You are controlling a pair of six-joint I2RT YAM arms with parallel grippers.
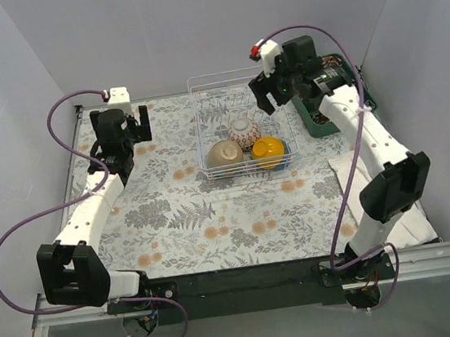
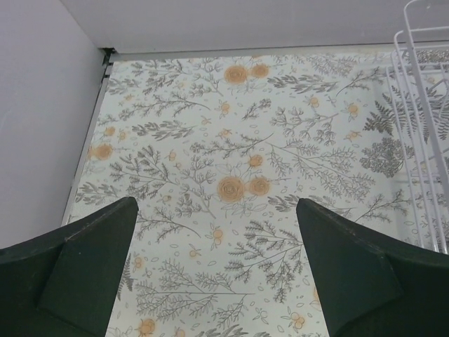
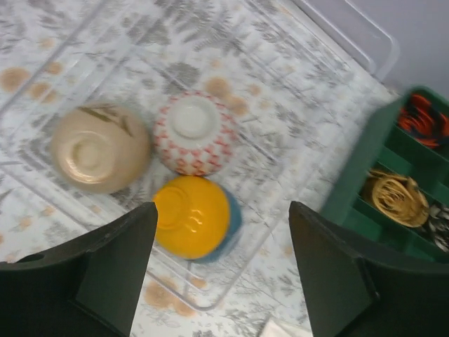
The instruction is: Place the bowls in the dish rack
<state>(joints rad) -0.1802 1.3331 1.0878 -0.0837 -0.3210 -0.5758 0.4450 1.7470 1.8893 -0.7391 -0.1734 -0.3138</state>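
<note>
The white wire dish rack [image 1: 203, 122] stands at the back middle of the table. Inside it several bowls lie upside down: a cream one [image 1: 226, 153], a red-and-white patterned one [image 1: 243, 132], and an orange-yellow one [image 1: 269, 150] resting on a blue one [image 1: 285, 154]. My right gripper [image 3: 223, 208] hangs open above the rack's right end, over the orange-yellow bowl [image 3: 191, 214], holding nothing. At the back left, my left gripper [image 2: 216, 205] is wide open over bare floral cloth, well left of the rack [image 2: 421, 140].
A dark green compartmented tray [image 1: 315, 123] of small items sits right of the rack, close to the right arm. A white cloth [image 1: 349, 174] lies at the right edge. Grey walls close in the back and both sides.
</note>
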